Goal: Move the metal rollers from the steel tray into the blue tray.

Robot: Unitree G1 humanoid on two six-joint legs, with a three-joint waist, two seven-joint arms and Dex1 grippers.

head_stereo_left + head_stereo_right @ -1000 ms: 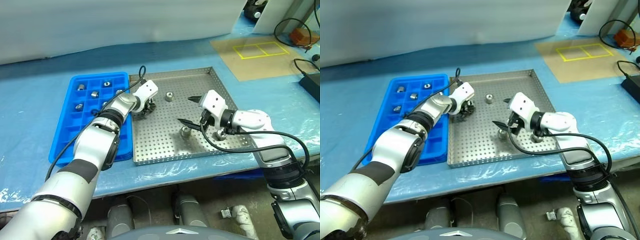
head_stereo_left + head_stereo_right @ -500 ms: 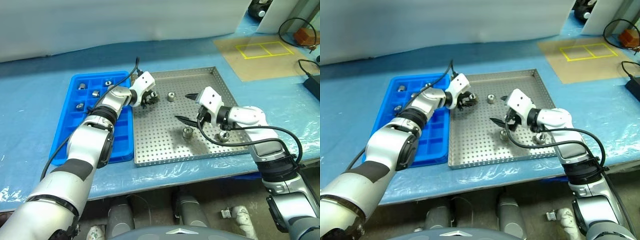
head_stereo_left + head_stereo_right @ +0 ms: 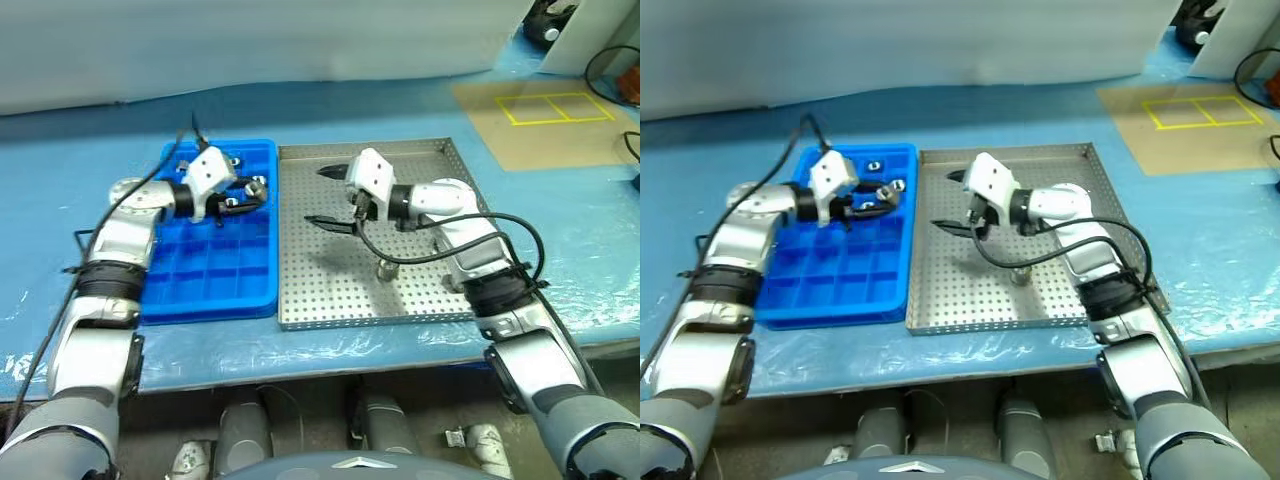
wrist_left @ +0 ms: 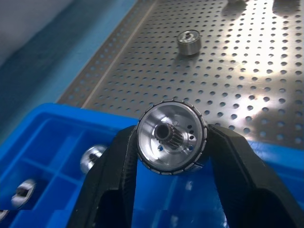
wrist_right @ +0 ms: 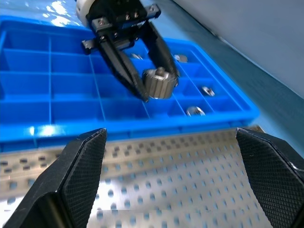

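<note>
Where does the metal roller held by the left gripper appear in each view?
Left eye view: the held roller over the blue tray, near its right edge.
Right eye view: same place.
Left wrist view: centre, between the fingers.
Right wrist view: upper middle.
Shared landmark: the steel tray.

A long table is covered in shiny blue plastic sheeting. A pale wall is seen behind it. At the far right, a brown mat marked with yellow squares is laid.
</note>
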